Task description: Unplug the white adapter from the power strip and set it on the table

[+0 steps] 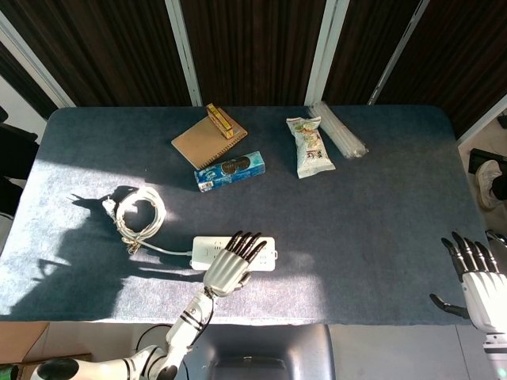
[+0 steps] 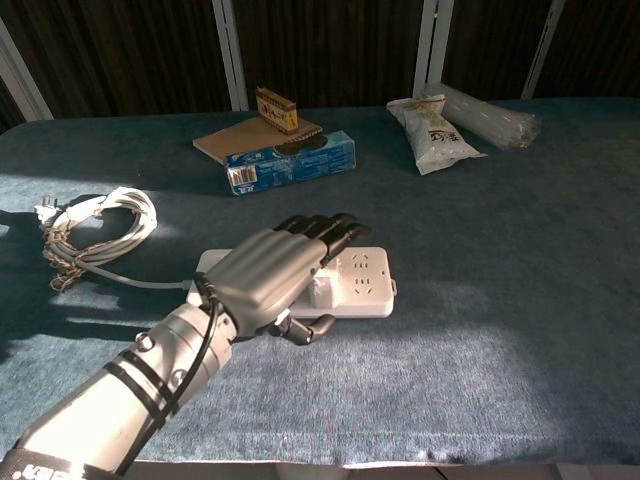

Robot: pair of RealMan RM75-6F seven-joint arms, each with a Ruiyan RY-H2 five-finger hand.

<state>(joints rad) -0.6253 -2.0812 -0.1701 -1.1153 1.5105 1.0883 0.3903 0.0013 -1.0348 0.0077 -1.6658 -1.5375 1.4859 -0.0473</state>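
- Lying flat over the middle of the power strip (image 2: 365, 290), palm down: left hand (image 2: 268, 275), dark fingers (image 2: 325, 230) stretched out together toward the far side, thumb at the near edge of the strip.
- Covering most of the white adapter (image 2: 322, 291), plugged near the middle of the strip; only a small white part visible under the fingers in the chest view, hidden completely in the head view.
- Cannot tell if the left fingers really grasp the adapter or only rest on it.
- Resting near the front edge of the blue table (image 1: 380, 214), strip cable running left to a white coiled cord (image 1: 139, 214).
- Hovering at the far right near corner, well apart from the strip: right hand (image 1: 478, 277), fingers spread and straight, holding nothing; seen only in the head view.
- Sitting at the far side of the table: brown notebook (image 1: 206, 141) with a small yellow box (image 1: 220, 120) on it, blue cookie pack (image 1: 230, 171) just in front, snack bag (image 1: 309, 147) and clear plastic package (image 1: 339, 131) side by side to the right.
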